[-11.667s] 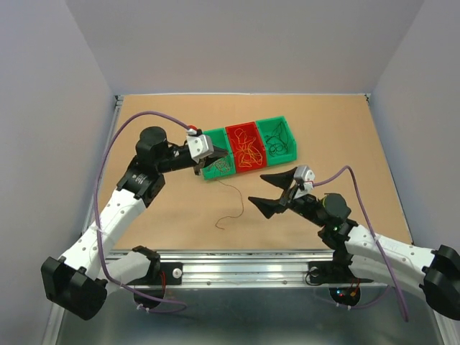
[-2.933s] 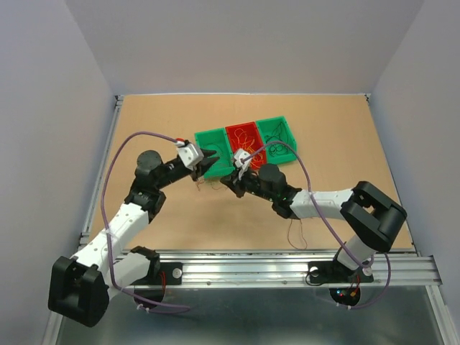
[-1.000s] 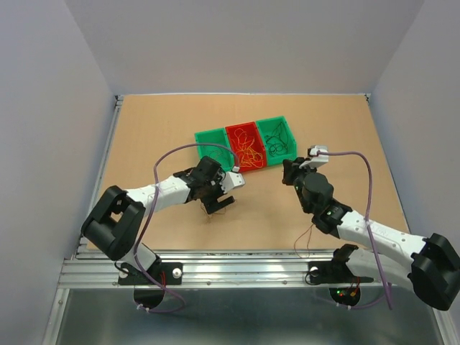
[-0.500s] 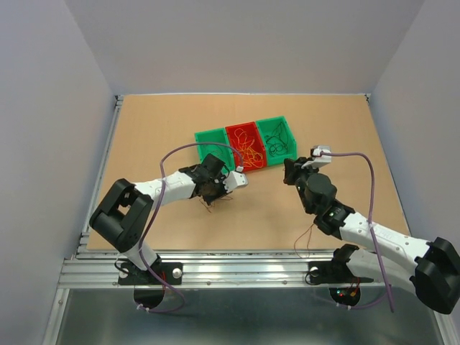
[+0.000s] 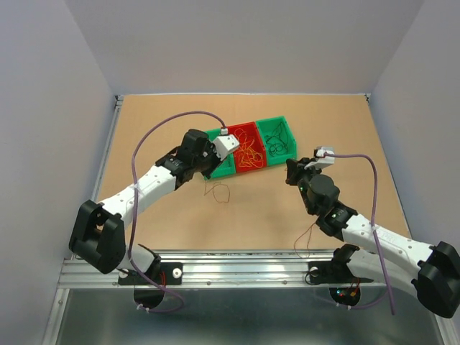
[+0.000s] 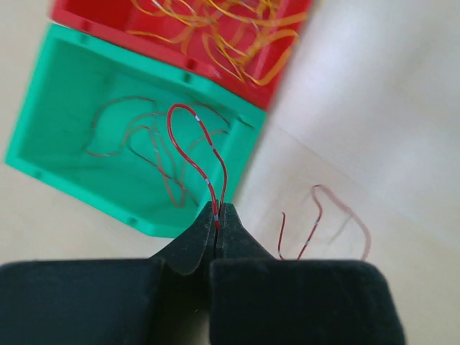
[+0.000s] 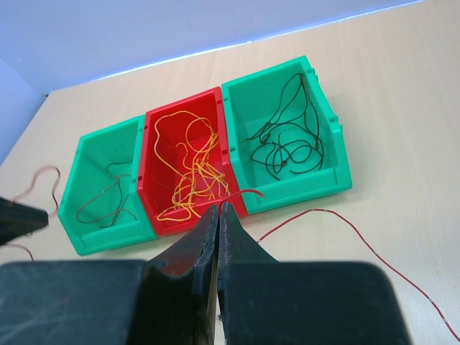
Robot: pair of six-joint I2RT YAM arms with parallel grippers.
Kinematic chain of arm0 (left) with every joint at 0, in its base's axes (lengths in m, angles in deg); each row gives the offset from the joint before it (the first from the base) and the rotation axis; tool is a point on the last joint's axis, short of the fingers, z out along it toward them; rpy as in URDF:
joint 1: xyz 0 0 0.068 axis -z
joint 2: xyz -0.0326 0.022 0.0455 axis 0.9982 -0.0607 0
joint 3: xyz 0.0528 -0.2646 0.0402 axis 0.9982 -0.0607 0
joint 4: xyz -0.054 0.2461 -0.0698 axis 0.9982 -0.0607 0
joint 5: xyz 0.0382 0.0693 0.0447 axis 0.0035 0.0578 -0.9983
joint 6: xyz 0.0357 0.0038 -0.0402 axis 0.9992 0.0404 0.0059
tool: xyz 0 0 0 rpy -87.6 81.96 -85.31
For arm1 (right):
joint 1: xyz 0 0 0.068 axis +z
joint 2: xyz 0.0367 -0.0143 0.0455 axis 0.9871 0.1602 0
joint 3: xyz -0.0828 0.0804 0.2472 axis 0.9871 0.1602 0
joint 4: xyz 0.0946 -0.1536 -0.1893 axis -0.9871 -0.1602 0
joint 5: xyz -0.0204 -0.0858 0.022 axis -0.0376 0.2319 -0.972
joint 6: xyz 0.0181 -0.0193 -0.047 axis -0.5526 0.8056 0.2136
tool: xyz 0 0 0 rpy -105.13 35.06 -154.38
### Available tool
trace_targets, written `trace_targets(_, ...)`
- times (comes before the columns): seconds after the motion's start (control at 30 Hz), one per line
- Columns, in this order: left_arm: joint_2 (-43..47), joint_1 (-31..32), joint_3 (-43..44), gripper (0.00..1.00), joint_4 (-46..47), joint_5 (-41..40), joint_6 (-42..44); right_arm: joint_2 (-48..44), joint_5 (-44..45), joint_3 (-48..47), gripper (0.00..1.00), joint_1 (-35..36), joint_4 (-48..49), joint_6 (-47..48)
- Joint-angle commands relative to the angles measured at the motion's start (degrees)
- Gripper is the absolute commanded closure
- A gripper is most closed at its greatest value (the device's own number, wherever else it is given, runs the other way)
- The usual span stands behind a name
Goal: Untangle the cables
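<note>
- Pinching a looped red strand (image 6: pixel 181 107) between closed fingertips, the left hand (image 6: pixel 216 215) holds it at the near edge of the left green bin (image 6: pixel 79 194). In the wrist view the loop stands over that bin's interior, which looks like the position for a drop.
- That bin already carries several dull red strands (image 7: pixel 108 198), so the sorting appears to go by colour. The red bin (image 7: pixel 162 224) in the middle has the orange-yellow strands (image 7: pixel 194 180), and the right green bin (image 7: pixel 302 195) has the dark strands (image 7: pixel 287 144).
- The right hand (image 7: pixel 218 210) is closed too, hovering in front of the right green bin. A long red strand (image 7: pixel 316 210) appears to be gripped in it, with a short end poking out ahead and the rest trailing over the tabletop (image 5: pixel 180 122) to the right. Held near one end, it can hang out straight rather than snag.
- The rest of the left hand's red strand (image 6: pixel 317 190) hangs down just beside the left green bin.
- As I judge it, the separating is mostly done. What remains is to bin the two gripped reds.
- Releasing calls for the loop to sit fully inside the walls, since such springy wire may cling to a fingertip or catch the rim.
</note>
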Motion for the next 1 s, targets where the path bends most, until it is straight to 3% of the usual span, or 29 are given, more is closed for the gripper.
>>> trace_targets(0.0,-0.31,-0.04,4.05,1.0,6.76,-9.96,-9.7,-0.63,0.78,1.13,0.99,-0.47,1.4,-0.56)
trace_targets(0.17,-4.18,-1.7,8.97,1.0,9.14,-17.09,-13.14,0.08,0.7,0.87,0.99,-0.56,1.31,-0.65)
trace_targets(0.47,-4.9,-9.17,16.54,1.0,9.15,-15.08,-17.54,0.25,0.43,0.87,0.99,-0.73,1.4,-0.65)
trace_targets(0.67,-1.64,-9.44,15.4,1.0,13.27,-17.28,-18.5,0.34,0.26,0.87,0.99,-0.91,1.31,-0.65)
trace_targets(0.8,-4.1,-9.18,15.49,1.0,13.89,-16.67,-19.73,0.08,0.17,0.95,0.99,-1.0,1.31,-0.65)
trace_targets(0.9,-7.86,-8.13,15.05,1.0,14.24,-20.95,-24.47,-0.36,0.26,1.13,0.99,-1.0,1.4,-0.73)
trace_targets(0.97,-10.33,-5.76,14.7,1.0,14.07,-29.03,-27.71,-0.45,0.08,1.22,0.99,-1.08,1.4,-0.82)
